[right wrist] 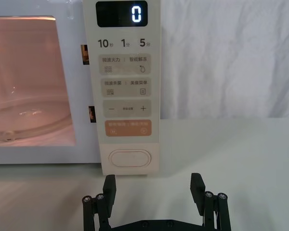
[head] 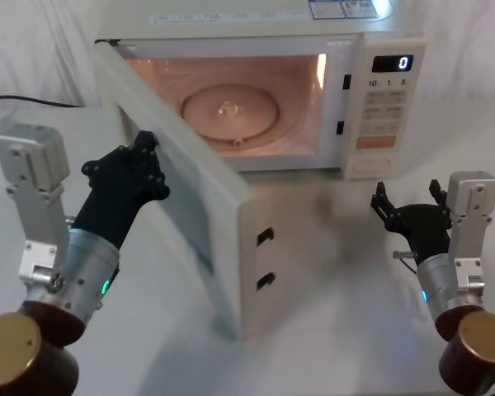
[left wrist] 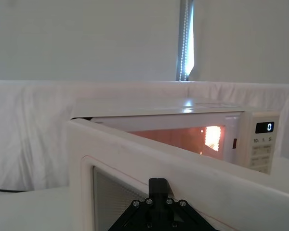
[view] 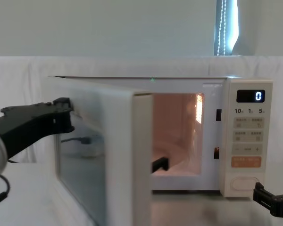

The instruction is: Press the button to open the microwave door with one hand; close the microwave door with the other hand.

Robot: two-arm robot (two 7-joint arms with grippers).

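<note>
Left gripper: fingers look pressed together, tip touching the outer face of the microwave door near its top edge, around the window's upper corner. No grasp here, just a flat push contact.

Right gripper: fingers spread, nothing between them, hovering low over the bench at 4 o'clock from the button, clear of it. Looks idle, the press looks already made.

Door stands swung well open, hinged at the cavity's left side, free edge with two latch hooks pointing toward the robot. Cavity lit, turntable visible, display reads 0.

Handling, as a judgement:
- Door is a stiff plastic panel with a glass window, light on its hinge, swings easily. No gripping needed.
- Smooth glossy face, so the fingertip could skid sideways. Push square to the panel.
- Best contact is on the cream frame toward the free edge, more leverage than near the hinge. Stay off the glass.
- Latch needs a firm last push to click. Too hard and the microwave could slide back on the bench cloth.
</note>
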